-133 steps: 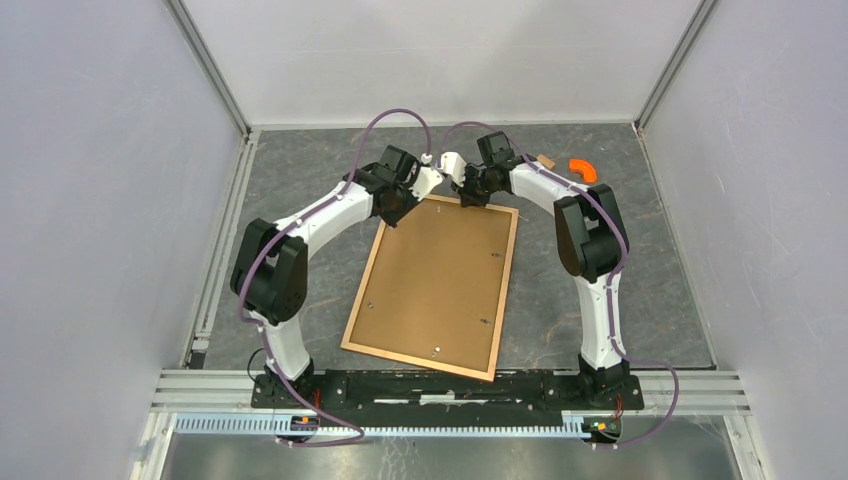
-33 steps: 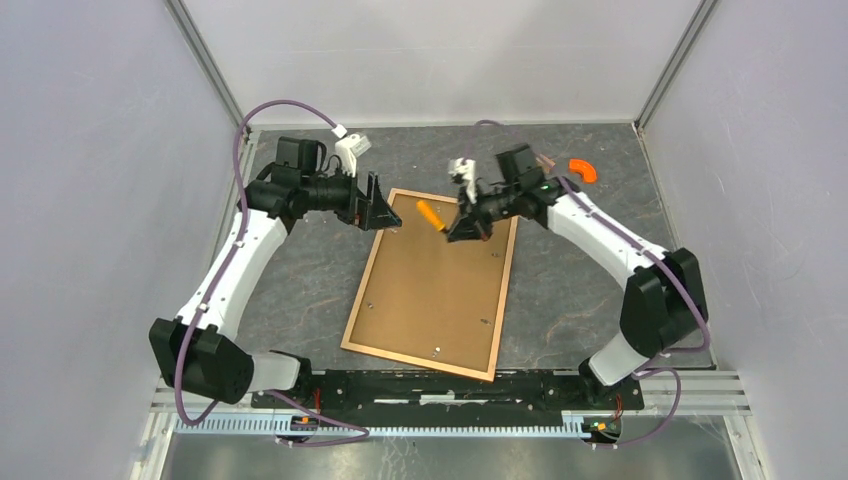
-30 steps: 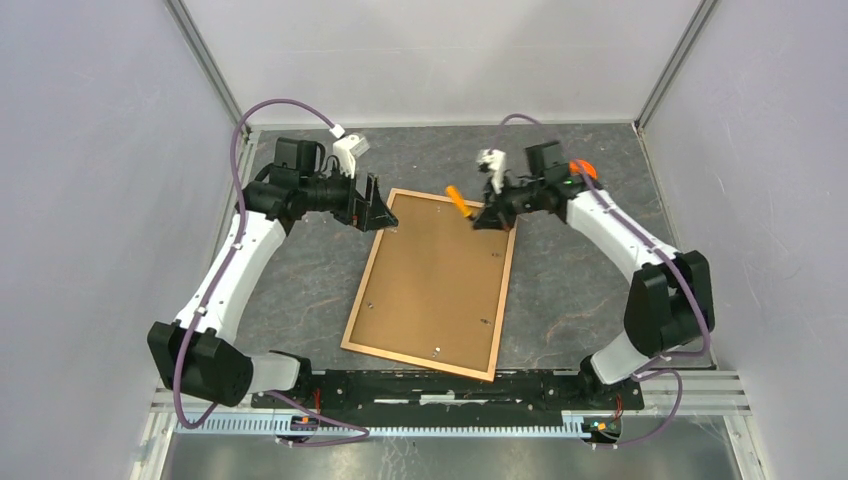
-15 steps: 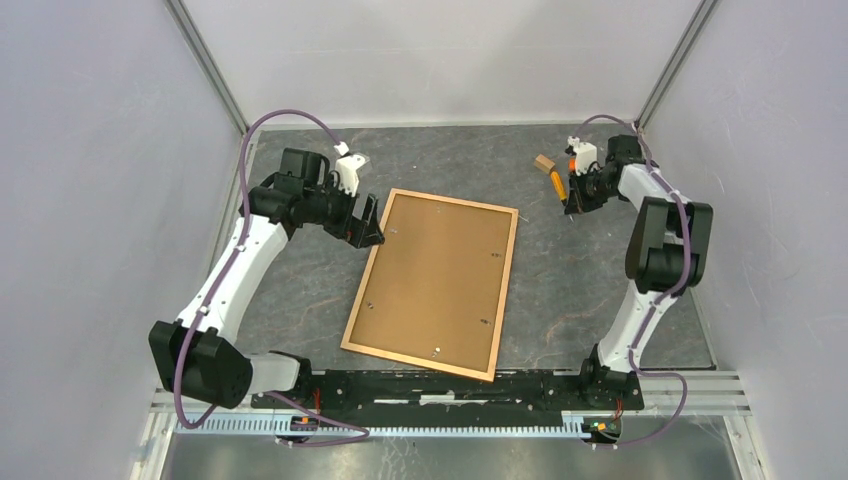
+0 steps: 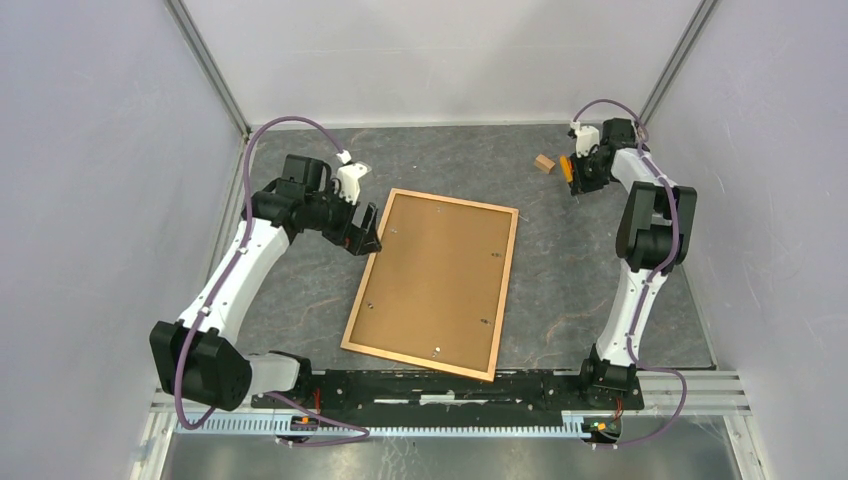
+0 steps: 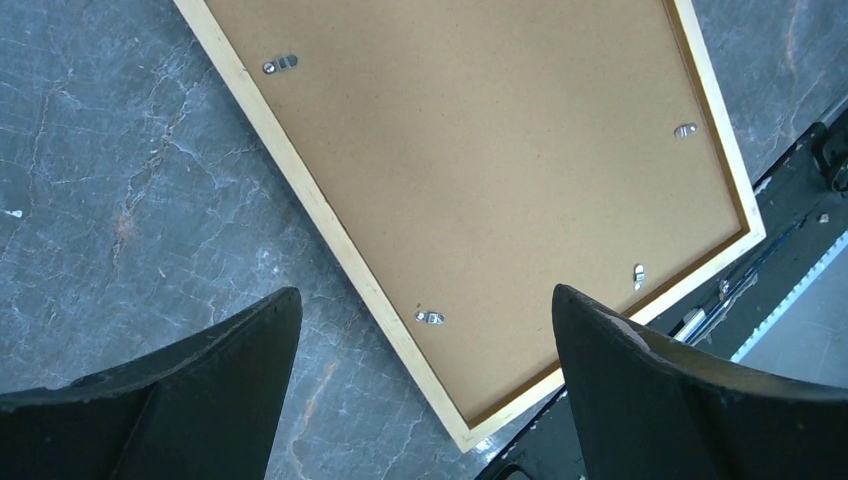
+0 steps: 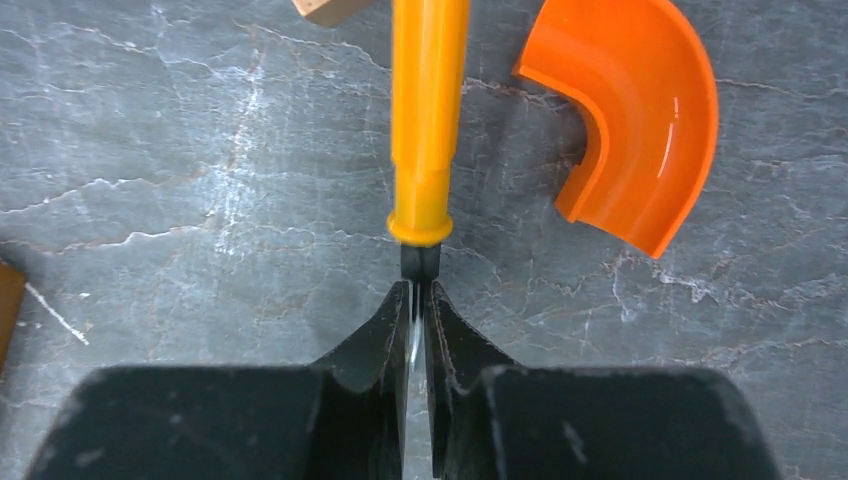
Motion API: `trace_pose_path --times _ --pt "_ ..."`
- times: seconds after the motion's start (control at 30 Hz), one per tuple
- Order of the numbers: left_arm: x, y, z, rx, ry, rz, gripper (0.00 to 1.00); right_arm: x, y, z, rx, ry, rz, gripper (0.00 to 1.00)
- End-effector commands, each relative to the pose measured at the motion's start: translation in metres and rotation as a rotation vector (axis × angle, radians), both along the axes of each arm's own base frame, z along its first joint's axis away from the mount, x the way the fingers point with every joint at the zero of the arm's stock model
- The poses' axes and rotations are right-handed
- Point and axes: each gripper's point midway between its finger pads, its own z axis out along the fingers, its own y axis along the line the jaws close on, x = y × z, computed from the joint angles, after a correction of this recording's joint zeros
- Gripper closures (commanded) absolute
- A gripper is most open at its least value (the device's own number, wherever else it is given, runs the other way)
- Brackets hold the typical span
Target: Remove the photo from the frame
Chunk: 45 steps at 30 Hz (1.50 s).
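The frame (image 5: 361, 290) lies face down mid-table, its plain brown backing board (image 5: 440, 280) up. The photo is hidden under the board. In the left wrist view the pale wooden border (image 6: 325, 225) runs diagonally, and several small metal clips (image 6: 280, 64) sit on the board (image 6: 480, 160). My left gripper (image 5: 365, 232) (image 6: 425, 293) hangs open above the frame's left edge, holding nothing. My right gripper (image 5: 580, 172) (image 7: 418, 290) is at the far right corner, its fingers close round the thin metal blade of an orange-handled screwdriver (image 7: 428, 110) (image 5: 566, 172) low over the table.
An orange curved piece (image 7: 640, 110) lies just right of the screwdriver handle. A small wooden block (image 5: 544, 163) (image 7: 325, 8) sits beyond the handle's tip. The enclosure walls stand close behind the right gripper. The arms' base rail (image 5: 440, 385) borders the frame's near edge.
My right arm carried the screwdriver from the frame's far edge to the far right corner and lowered it beside the orange piece. My left gripper shifted slightly nearer along the frame's left edge.
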Motion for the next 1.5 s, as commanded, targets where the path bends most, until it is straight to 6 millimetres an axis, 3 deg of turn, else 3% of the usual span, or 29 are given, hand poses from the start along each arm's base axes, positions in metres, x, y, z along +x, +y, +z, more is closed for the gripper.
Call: trace_pose_path --times 0.0,0.17,0.33,0.47,0.63,0.8,1.03,1.3,1.47 --pt "-0.007 0.003 0.001 0.053 -0.057 -0.085 0.0 0.012 -0.002 0.002 -0.001 -0.019 -0.032 0.83" --pt "-0.036 -0.004 -0.021 0.177 -0.044 -0.259 0.0 0.017 -0.001 0.009 0.007 -0.034 -0.035 0.77" --pt "-0.096 -0.012 -0.054 0.321 -0.036 -0.544 0.0 0.011 0.006 0.029 0.036 -0.064 -0.01 0.63" --pt "-0.142 -0.013 -0.074 0.409 -0.042 -0.741 0.0 -0.005 0.021 0.06 0.081 -0.134 0.027 0.47" --pt "-0.181 -0.027 -0.096 0.429 -0.012 -0.874 0.08 -0.031 0.042 0.083 0.164 -0.171 0.088 0.38" --pt "-0.184 -0.052 -0.115 0.469 -0.07 -0.899 0.14 -0.053 0.058 0.1 0.222 -0.201 0.14 0.29" --pt "-0.182 -0.083 -0.136 0.506 -0.14 -0.911 0.18 -0.078 0.075 0.122 0.283 -0.236 0.193 0.25" --pt "-0.187 -0.103 -0.153 0.594 -0.192 -0.995 0.27 -0.097 0.085 0.12 0.328 -0.244 0.217 0.24" --pt "-0.187 -0.098 -0.17 0.694 -0.17 -1.004 0.33 -0.106 0.09 0.114 0.351 -0.23 0.228 0.24"
